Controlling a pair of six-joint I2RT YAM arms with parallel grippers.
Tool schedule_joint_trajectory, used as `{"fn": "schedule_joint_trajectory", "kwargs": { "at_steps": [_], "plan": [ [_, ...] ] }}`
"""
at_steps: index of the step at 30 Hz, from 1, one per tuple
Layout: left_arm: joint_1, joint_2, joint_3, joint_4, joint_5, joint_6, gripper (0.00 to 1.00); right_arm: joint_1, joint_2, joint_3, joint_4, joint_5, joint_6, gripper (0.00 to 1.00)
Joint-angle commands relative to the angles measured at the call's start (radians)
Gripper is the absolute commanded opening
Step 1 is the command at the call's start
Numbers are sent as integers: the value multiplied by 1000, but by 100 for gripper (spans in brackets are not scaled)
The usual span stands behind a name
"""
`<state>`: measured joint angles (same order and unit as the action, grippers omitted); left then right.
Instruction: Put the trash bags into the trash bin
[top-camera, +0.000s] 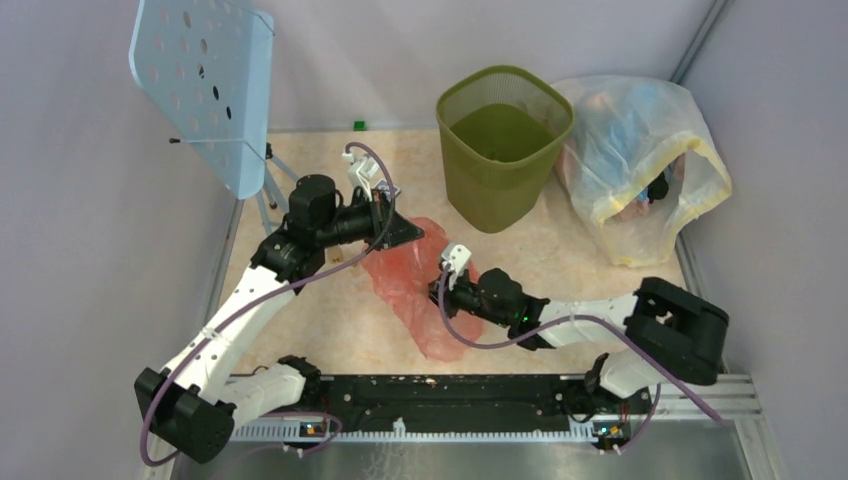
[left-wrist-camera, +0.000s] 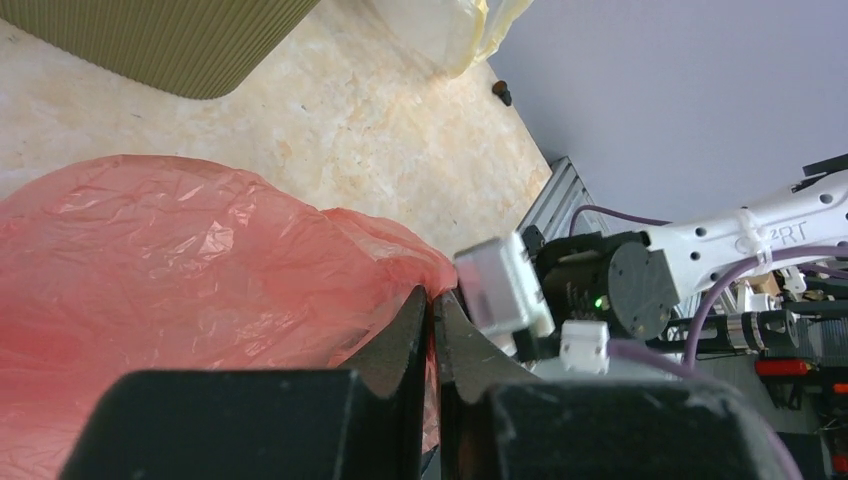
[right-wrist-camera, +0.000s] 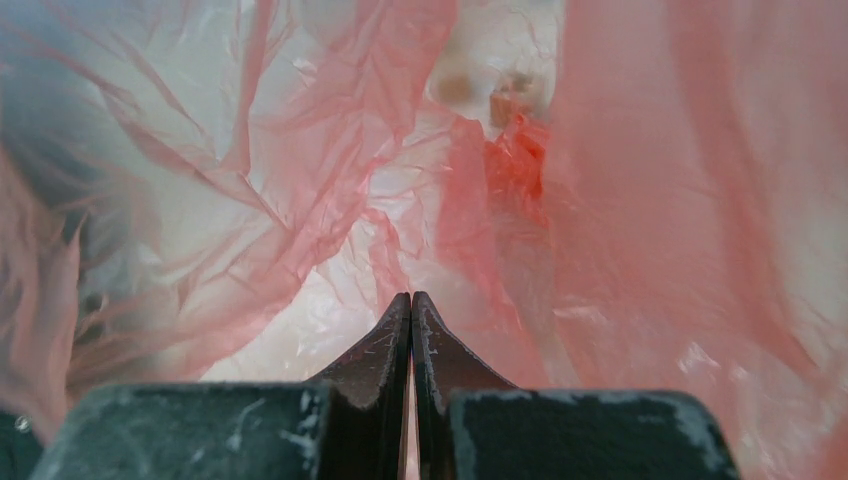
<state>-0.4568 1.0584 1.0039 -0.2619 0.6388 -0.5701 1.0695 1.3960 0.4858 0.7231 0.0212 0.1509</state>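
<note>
The red-orange trash bag (top-camera: 412, 290) hangs in the air from my left gripper, with my right gripper at it. My left gripper (top-camera: 412, 232) is at the bag's upper edge. In the left wrist view the left gripper (left-wrist-camera: 436, 296) is shut, with red film of the bag (left-wrist-camera: 180, 250) pinched between its jaws. My right gripper (top-camera: 441, 292) is at the bag's right side. In the right wrist view the right gripper (right-wrist-camera: 411, 297) is shut and the bag's film (right-wrist-camera: 620, 200) fills the view, with a pink sliver between the jaws. The olive-green trash bin (top-camera: 503, 140) stands upright behind the bag, and its wall shows in the left wrist view (left-wrist-camera: 160, 40).
A large clear-yellowish bag (top-camera: 640, 165) stuffed with coloured items leans to the right of the bin. A pale blue perforated stand (top-camera: 205, 85) rises at the back left. Grey walls close in left, right and back. The right arm's wrist (left-wrist-camera: 620, 290) is close beside the left jaws.
</note>
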Motion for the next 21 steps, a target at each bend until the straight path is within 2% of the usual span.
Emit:
{"fn": "schedule_joint_trajectory", "kwargs": {
  "at_steps": [1, 3, 7, 13, 17, 21],
  "plan": [
    [0, -21, -5, 24, 4, 2, 9, 67, 115, 83, 161, 55, -73, 0],
    [1, -20, -5, 27, 11, 1, 9, 97, 167, 97, 188, 106, -100, 0],
    [0, -20, 11, 29, 49, -11, 9, 99, 237, 77, 298, 102, -63, 0],
    [1, -44, 26, 67, 115, -91, 9, 96, 296, 82, 367, 95, -26, 0],
    [0, -57, 31, 110, 175, -140, 9, 64, 309, 66, 439, 24, 36, 0],
    [0, -52, 73, 15, 190, -79, 9, 25, 291, 62, 451, -80, 86, 0]
  ]
}}
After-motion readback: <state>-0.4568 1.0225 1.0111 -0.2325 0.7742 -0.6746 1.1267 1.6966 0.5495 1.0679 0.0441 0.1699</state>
